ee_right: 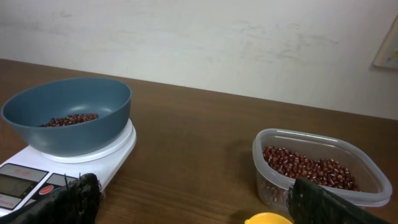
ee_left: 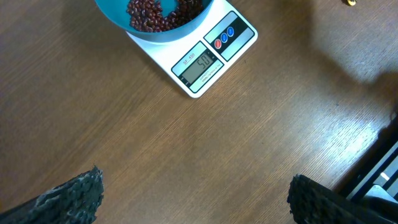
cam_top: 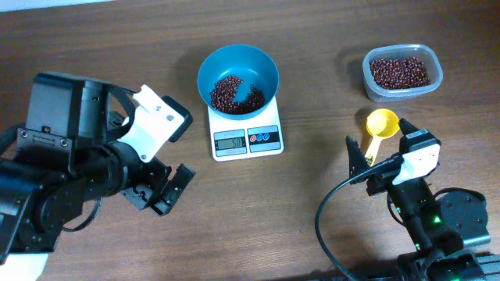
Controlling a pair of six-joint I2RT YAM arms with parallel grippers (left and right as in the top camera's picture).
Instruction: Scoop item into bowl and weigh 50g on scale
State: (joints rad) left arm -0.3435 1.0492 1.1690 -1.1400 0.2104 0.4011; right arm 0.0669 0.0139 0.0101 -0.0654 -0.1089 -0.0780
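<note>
The teal-blue bowl stands on the white scale and holds a layer of red-brown beans. The scale display reads about 50 in the left wrist view. More beans fill the clear tub at the back right. A yellow scoop lies on the table in front of the tub. My right gripper is open and empty just in front of the scoop. My left gripper is open and empty, left of and nearer than the scale. The bowl and tub also show in the right wrist view.
The wooden table runs to a pale wall behind the tub. A black cable loops from the right arm over the table's front right.
</note>
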